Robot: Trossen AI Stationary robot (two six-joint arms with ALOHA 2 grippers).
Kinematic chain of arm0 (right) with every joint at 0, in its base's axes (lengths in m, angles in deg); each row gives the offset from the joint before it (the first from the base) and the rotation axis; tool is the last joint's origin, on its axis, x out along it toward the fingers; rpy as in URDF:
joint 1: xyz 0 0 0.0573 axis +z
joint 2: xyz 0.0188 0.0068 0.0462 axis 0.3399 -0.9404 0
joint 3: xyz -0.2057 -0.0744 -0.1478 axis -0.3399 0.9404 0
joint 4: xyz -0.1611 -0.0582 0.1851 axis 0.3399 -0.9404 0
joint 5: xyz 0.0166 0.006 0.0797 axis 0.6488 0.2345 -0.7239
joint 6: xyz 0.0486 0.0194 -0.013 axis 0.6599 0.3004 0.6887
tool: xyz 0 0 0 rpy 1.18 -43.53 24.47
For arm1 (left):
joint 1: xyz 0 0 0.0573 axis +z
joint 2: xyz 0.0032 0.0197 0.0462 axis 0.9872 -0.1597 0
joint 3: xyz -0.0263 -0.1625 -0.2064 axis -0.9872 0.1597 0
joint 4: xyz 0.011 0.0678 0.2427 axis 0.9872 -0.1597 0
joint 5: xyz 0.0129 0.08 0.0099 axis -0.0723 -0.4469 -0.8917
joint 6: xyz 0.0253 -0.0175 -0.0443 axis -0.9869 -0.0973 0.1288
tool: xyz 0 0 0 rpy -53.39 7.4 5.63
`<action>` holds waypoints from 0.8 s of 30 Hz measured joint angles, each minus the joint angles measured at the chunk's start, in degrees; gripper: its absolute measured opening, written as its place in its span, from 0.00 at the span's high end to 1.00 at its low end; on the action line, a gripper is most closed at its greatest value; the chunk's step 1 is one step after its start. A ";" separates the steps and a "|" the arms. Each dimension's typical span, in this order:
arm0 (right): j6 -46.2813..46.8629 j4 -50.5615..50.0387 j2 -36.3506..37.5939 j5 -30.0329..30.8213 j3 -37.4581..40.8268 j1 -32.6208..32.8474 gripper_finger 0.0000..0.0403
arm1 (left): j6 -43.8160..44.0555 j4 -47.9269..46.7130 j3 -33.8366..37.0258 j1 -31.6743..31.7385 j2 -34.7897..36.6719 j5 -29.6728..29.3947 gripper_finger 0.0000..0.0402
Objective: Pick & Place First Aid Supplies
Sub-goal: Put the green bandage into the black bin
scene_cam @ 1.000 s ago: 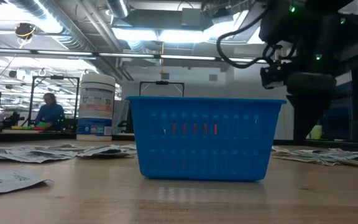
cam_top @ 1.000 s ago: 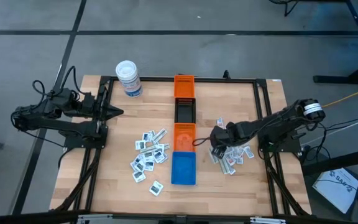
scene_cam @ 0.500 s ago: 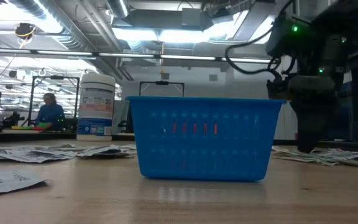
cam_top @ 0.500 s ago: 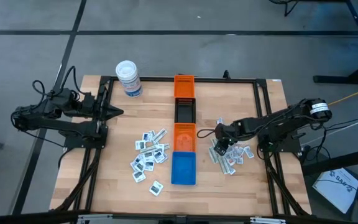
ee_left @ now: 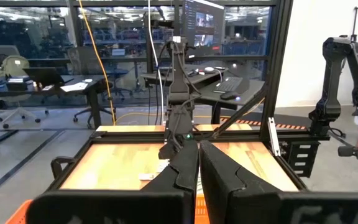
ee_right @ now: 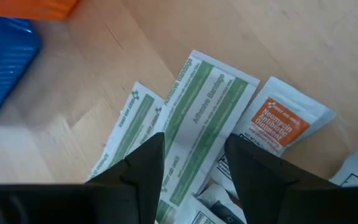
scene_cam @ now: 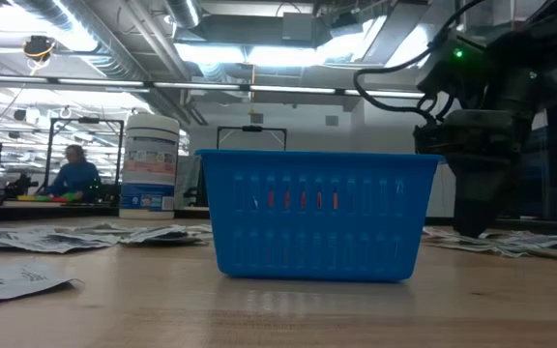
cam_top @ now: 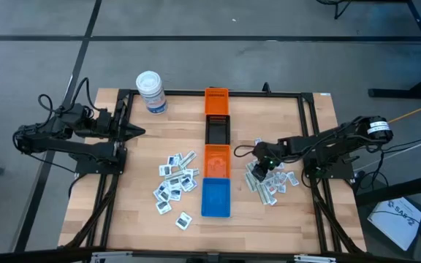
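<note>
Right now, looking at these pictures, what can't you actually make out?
- Print on the left-hand packets: too small in the high view.
- Inside of the blue bin: the low view is level with its wall, so any contents are hidden.
- Packets under the adhesive bandage strip: covered by it and by the right pincer, open above it.

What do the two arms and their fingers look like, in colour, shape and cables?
Both arms are dark, jointed and slim. The left arm carries looping black cables; the right arm has a white ring marking near its base and a green light in the low view. The right gripper has matte black, wedge-shaped fingers.
</note>
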 joint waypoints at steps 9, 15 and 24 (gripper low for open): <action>-0.62 0.35 -0.17 0.41 0.09 0.00 0.70 | 0.01 -0.02 0.00 0.01 0.02 0.01 0.97; -1.63 0.24 -0.20 0.79 0.13 0.00 0.81 | 0.00 -0.01 0.00 0.01 0.02 0.02 0.97; -2.40 0.22 -0.24 0.87 0.16 0.02 0.92 | 0.02 0.00 0.00 0.00 0.02 0.00 0.97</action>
